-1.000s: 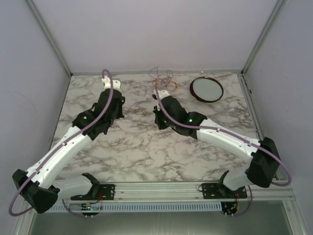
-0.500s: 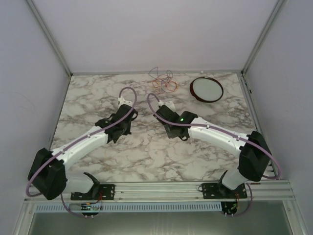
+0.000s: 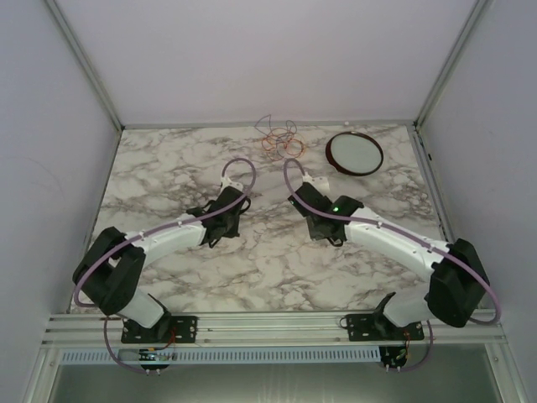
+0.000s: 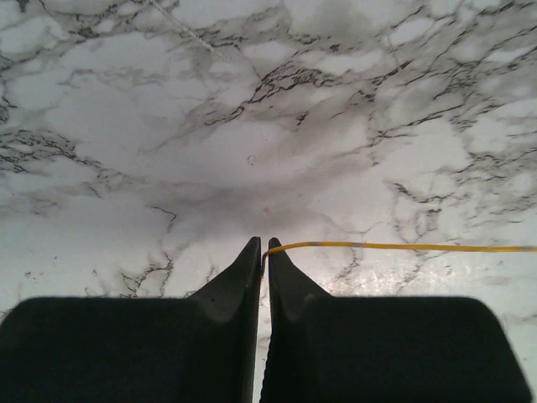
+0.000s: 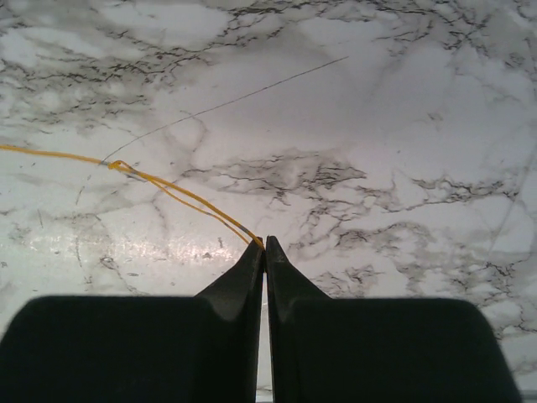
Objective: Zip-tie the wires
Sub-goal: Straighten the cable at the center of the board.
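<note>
Both tools are pinched narrow: the left tool (image 4: 262,248) and the right tool (image 5: 263,245) each nip a thin, glossy yellow strand (image 5: 180,195) at the fingertips; it runs doubled and wavy ahead-left of the right tool. The loose tangle of hair-fine red and orange wires (image 3: 279,139) lies well beyond both tools. Hold the pinch firm and draw the right tool off to the right, low over the smooth marble-pattern desk (image 3: 168,168).
</note>
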Robot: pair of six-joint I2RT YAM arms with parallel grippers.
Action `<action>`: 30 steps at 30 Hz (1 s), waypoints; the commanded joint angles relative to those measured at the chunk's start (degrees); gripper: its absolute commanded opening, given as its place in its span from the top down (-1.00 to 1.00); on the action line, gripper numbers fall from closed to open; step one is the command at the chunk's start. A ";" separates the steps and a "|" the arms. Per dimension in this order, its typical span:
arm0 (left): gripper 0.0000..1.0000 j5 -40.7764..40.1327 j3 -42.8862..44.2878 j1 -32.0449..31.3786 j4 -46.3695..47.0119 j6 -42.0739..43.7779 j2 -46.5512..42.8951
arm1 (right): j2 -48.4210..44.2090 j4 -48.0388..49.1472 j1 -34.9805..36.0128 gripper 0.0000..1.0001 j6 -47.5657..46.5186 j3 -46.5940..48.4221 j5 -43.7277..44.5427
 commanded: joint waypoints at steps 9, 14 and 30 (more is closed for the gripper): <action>0.61 -0.82 -4.04 -0.28 2.84 -1.03 2.95 | -6.68 0.52 -10.34 1.00 -3.22 -4.07 -0.42; 0.60 -3.11 -4.14 -0.29 1.57 -0.68 3.50 | -8.83 1.02 -15.83 1.00 -5.16 -3.70 -0.62; 0.49 -9.99 -4.70 -0.19 -5.53 -0.52 1.75 | -5.91 3.24 -25.49 1.00 -8.66 -3.61 -3.73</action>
